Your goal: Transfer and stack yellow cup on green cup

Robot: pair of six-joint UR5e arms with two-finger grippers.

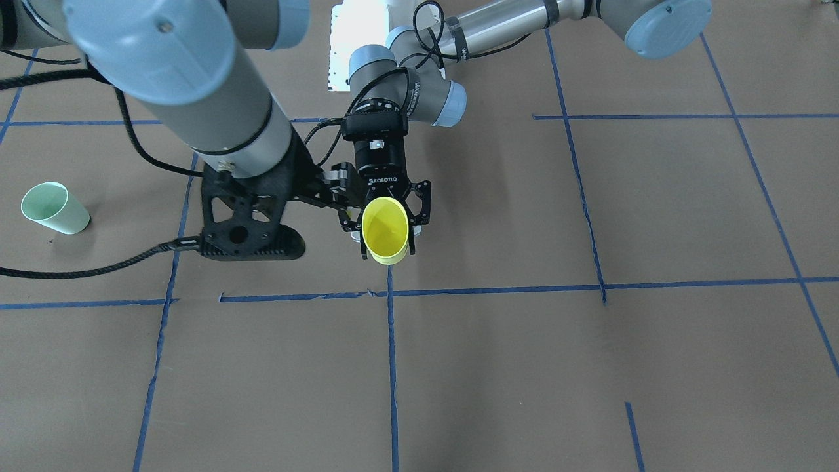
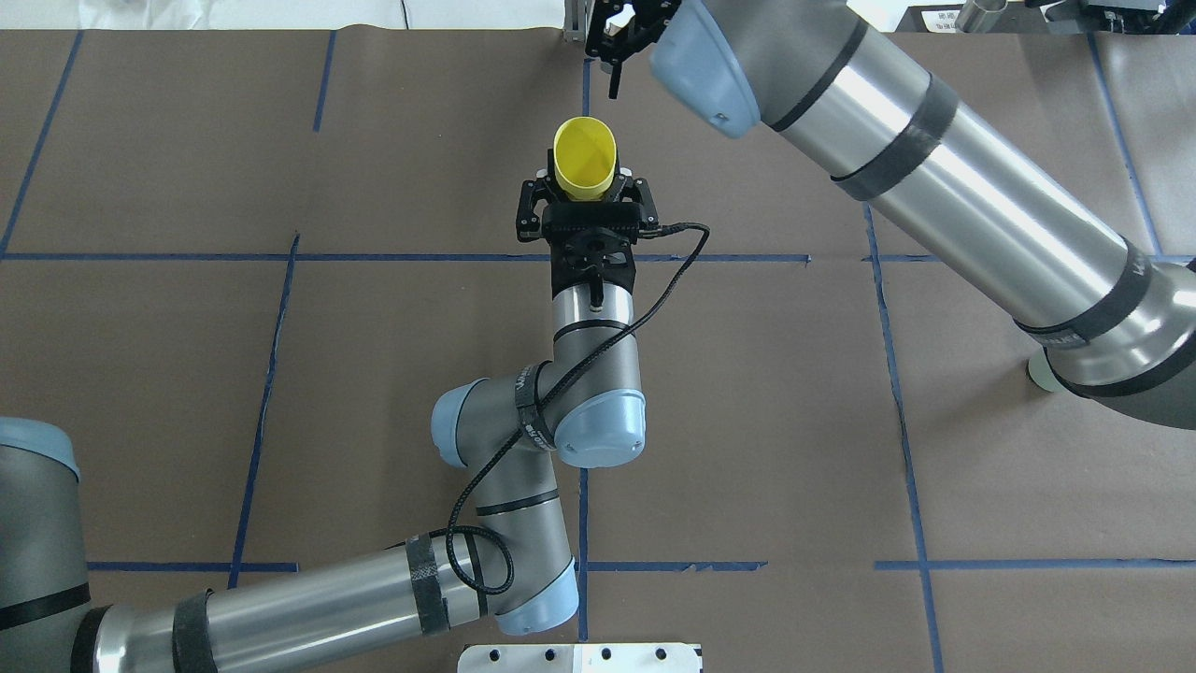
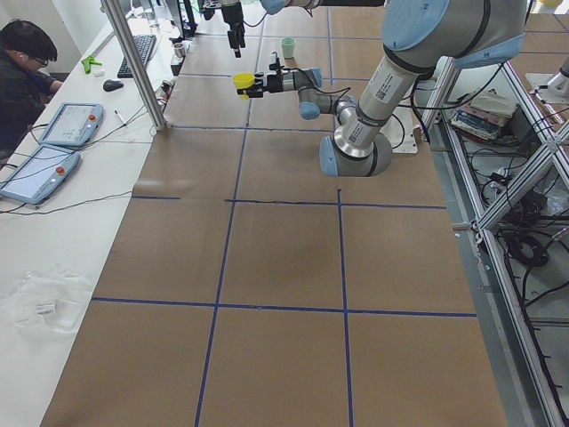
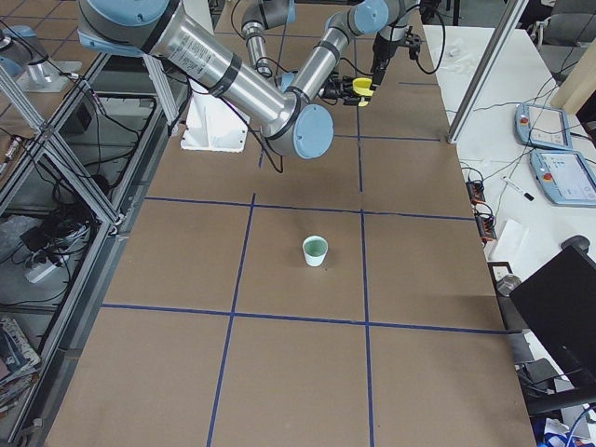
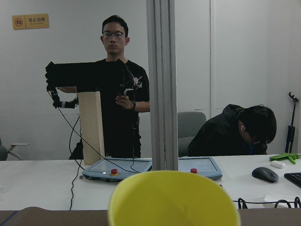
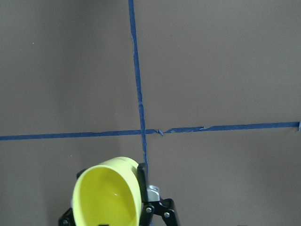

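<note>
Yellow cup (image 1: 385, 231) upright, mouth up, pinched at its sides by the left gripper (image 1: 387, 248), one finger (image 1: 412, 239) on each flank.

Front view: cup near mid-counter, close to a crossing of blue tape lines (image 1: 392, 367) on the brown counter (image 1: 590, 380). Green cup (image 1: 56, 208) stands alone on the counter at far view-left, well apart from the yellow one. Right arm (image 1: 196, 92) looms large at view-left, its black wrist bracket (image 1: 239, 223) near the left gripper.

Overhead: left arm (image 2: 308, 598) reaches forward from lower left, gripper level, cup at its tip. Right gripper (image 2: 617, 65) at the top edge, just beyond the cup and partly hidden by the arm's blue cap; cannot tell whether its fingers are spread or together.

Left-end view: yellow cup held clear of the counter; green cup beyond it, farther along. Person (image 3: 22, 71) seated at the side desk, tablets (image 3: 67, 123) beside.

Right-end view: green cup nearer, standing inside a taped square. Yellow cup far off, beside the downward-pointing right gripper.

Left wrist: yellow rim along the bottom edge. Behind it a post (image 5: 162, 84), a standing person (image 5: 117, 94) and a bent-over seated person (image 5: 235, 136).

Right wrist: looks down into the cup's mouth at the bottom edge, a black finger against its side, tape crossing beyond.
</note>
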